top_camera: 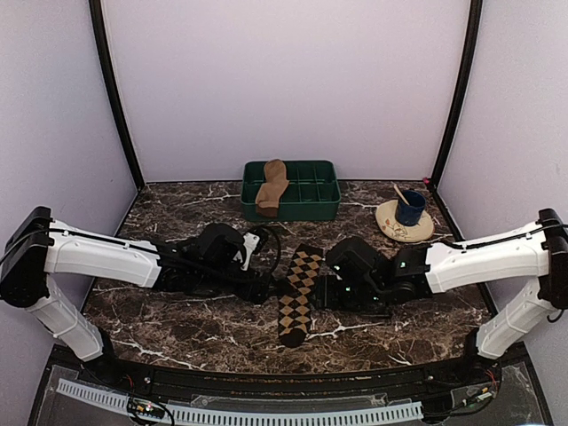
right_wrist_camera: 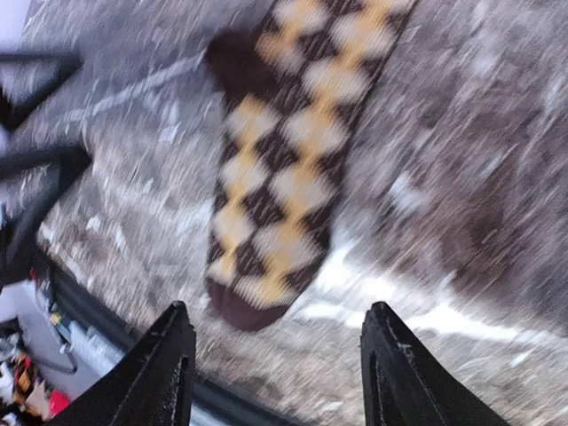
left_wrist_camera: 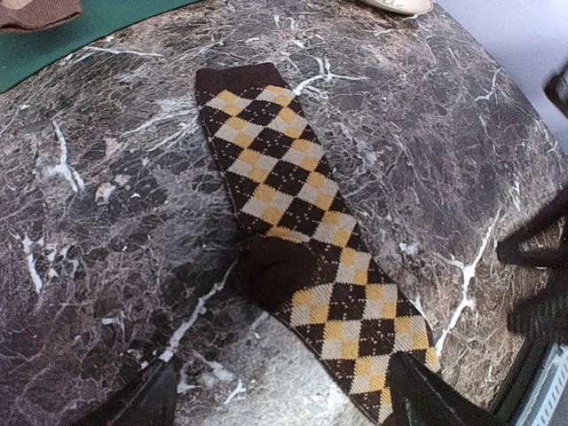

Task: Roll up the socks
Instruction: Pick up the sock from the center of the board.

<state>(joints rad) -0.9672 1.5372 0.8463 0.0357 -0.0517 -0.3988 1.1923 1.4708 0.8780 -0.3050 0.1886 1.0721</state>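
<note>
The argyle sock point(top_camera: 297, 293) lies flat and stretched out on the marble table, cuff toward the tray, toe toward the front edge. The plain tan sock point(top_camera: 272, 186) hangs over the green tray's front wall. My left gripper point(top_camera: 269, 288) is low at the argyle sock's left side, and in the left wrist view this gripper point(left_wrist_camera: 284, 404) is open, its right finger point(left_wrist_camera: 435, 399) over the sock's point(left_wrist_camera: 302, 222) lower edge. My right gripper point(top_camera: 322, 293) is at the sock's right side. The right wrist view is blurred, showing the gripper point(right_wrist_camera: 280, 355) open and empty just off the sock's dark toe point(right_wrist_camera: 244, 311).
The green compartment tray point(top_camera: 311, 202) stands at the back centre. A tan plate point(top_camera: 395, 229) with a blue cup point(top_camera: 410, 209) and a stick sits at the back right. The table's front edge point(right_wrist_camera: 133, 319) runs close in front of the sock's toe.
</note>
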